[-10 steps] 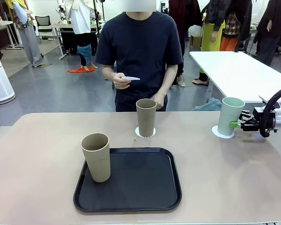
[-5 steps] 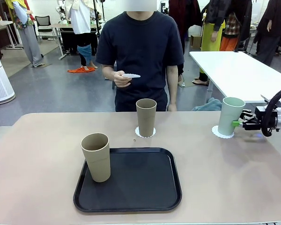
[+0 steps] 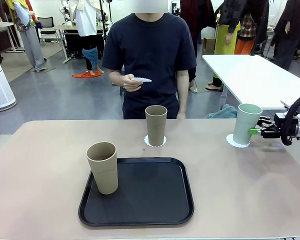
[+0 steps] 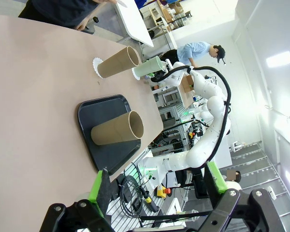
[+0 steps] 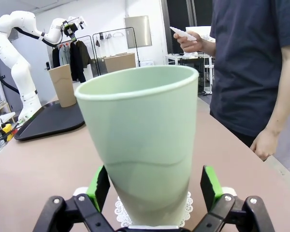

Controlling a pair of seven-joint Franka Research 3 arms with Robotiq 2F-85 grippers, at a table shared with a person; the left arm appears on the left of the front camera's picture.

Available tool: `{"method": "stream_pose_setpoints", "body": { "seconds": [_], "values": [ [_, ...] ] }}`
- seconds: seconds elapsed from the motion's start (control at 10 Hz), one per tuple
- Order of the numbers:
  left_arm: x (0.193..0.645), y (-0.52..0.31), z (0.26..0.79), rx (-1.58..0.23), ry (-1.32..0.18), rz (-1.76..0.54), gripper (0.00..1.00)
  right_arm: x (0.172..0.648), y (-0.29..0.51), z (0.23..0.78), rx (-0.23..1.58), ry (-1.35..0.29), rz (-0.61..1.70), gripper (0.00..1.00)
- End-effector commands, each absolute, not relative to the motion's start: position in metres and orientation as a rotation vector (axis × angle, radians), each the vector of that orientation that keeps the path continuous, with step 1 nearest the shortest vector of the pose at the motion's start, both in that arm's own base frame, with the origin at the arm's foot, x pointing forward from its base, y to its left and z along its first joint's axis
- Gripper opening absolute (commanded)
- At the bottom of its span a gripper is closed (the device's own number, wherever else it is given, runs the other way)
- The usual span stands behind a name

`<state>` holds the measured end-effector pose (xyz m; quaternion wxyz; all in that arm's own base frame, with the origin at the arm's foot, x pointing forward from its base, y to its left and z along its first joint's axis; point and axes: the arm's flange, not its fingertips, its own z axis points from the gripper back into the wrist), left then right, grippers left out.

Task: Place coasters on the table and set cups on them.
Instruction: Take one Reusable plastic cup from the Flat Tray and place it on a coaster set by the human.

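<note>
Front view: mint green cup (image 3: 247,123) upright on right coaster (image 3: 238,143), far right of the table (image 3: 40,165). Right pincer (image 3: 255,131) released, just beside it. Middle tan cup (image 3: 156,125) on middle coaster (image 3: 155,143). Second tan cup (image 3: 102,167) on black tray (image 3: 150,197). Person's hand (image 3: 130,84) holds third coaster (image 3: 141,79).
Left wrist view: left pincer (image 4: 157,181) released, empty, well above the table.
Right wrist view: mint green cup between the spread pads.
Judgement: second cup set. Next move calls for a straight withdrawal without tipping the cup.
</note>
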<state>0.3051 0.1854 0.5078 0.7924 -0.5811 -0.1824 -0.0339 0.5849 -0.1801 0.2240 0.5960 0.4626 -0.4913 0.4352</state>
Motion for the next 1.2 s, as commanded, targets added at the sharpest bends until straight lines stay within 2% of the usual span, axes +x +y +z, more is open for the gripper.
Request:
{"method": "stream_pose_setpoints", "body": {
  "seconds": [0.0, 1.1],
  "values": [
    [0.3039, 0.1862, 0.5099, -1.263, -0.402, -0.075, 1.0, 0.5853, -0.1827, 0.2329, 1.094, -1.114, 1.01, 1.0],
    [0.3039, 0.1862, 0.5099, -1.263, -0.402, -0.075, 1.0, 0.5768, -0.1915, 0.2414, 1.117, -1.082, 1.017, 1.0]
  ]
}}
